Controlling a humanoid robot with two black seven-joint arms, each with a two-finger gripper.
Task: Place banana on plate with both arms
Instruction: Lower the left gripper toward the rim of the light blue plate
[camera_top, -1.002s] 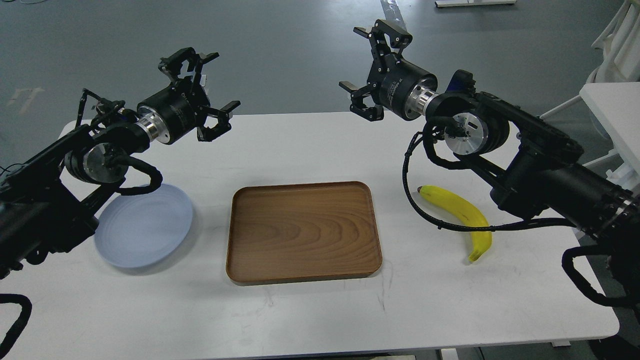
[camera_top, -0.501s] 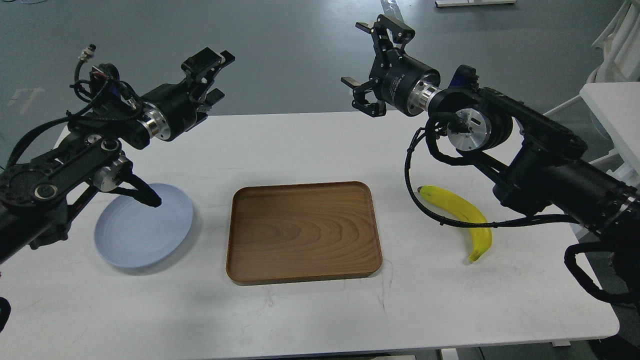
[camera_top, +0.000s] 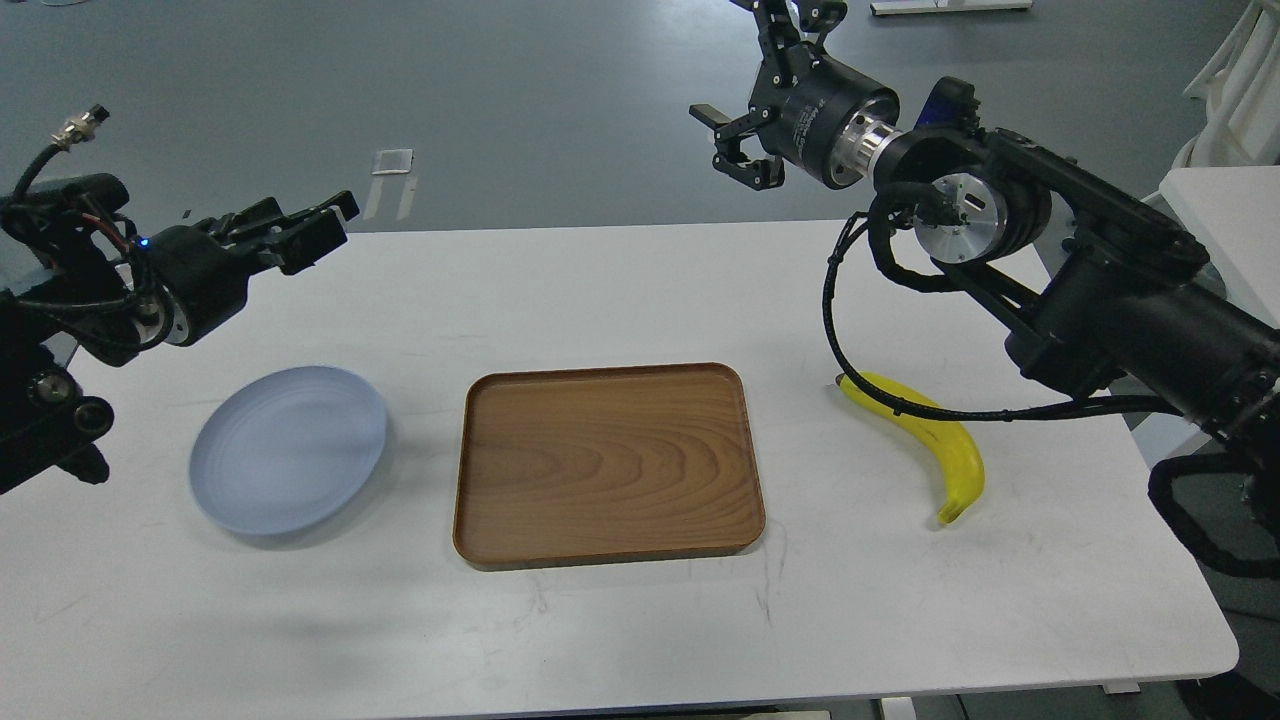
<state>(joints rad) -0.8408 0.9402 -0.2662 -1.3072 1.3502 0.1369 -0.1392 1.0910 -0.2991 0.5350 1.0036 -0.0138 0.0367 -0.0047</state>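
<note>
Now | banana (camera_top: 925, 438) yellow, curved, dark-tipped | right claw (camera_top: 770, 85) spread | left claw (camera_top: 300, 225) unclear

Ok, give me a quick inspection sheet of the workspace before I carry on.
Surface: white table, faint scuff marks.
Job's things: banana on the table at right; plate at left, nothing on it.
Clutter: wooden tray between them, nothing in it.
Grippers: left gripper in the air, state unclear; right gripper raised, open, holding nothing.
Cables: a black cable from the right arm crosses in front of the banana.
Surroundings: grey floor; white furniture at right.
</note>
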